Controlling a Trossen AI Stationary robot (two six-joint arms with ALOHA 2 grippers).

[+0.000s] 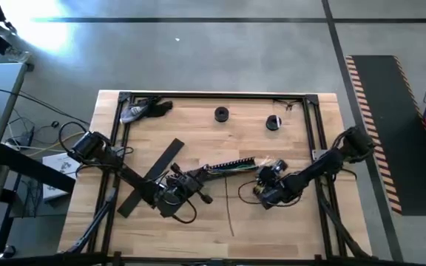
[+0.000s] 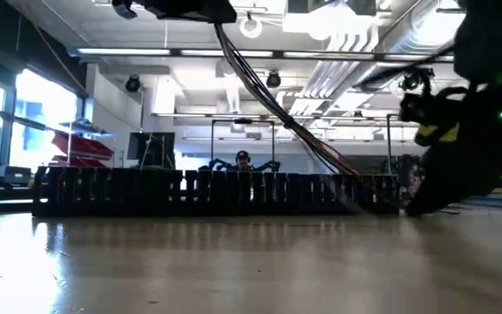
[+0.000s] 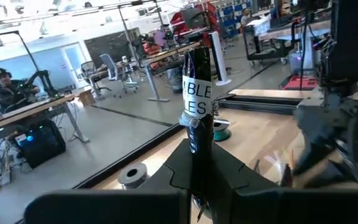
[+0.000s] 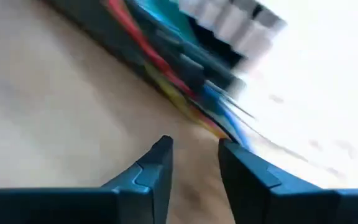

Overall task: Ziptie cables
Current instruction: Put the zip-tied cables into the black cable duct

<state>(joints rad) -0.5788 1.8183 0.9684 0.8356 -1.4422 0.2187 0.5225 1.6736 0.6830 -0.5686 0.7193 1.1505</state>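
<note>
Near the middle of the wooden tabletop (image 1: 198, 222), lying lengthwise toward the right edge: the black slotted channel (image 1: 231, 163), with the cables (image 1: 228, 170) bundled along and beside it, pale and greenish from above. At the channel's left end, the left gripper (image 1: 191, 179), low over the wood; fingers together or apart, cannot tell, since the left wrist view shows only a dark labelled post (image 3: 196, 102) rising between its dark fingers (image 3: 185, 186). At the channel's right end, the right gripper (image 4: 194, 152), fingers slightly apart with a narrow gap, nothing clamped, tips just short of the cables (image 4: 166, 68), which show red, yellow and blue strands there beside the channel (image 4: 104, 37). Toward the far edge, two small black spools (image 1: 221, 114), well apart from the channel. Near the far left corner, a dark tool (image 1: 143, 109). Across the left gripper's arm, a flat black strip (image 1: 154, 176), lying diagonally. Beyond the table, seated at a desk, a person (image 3: 2, 90).
</note>
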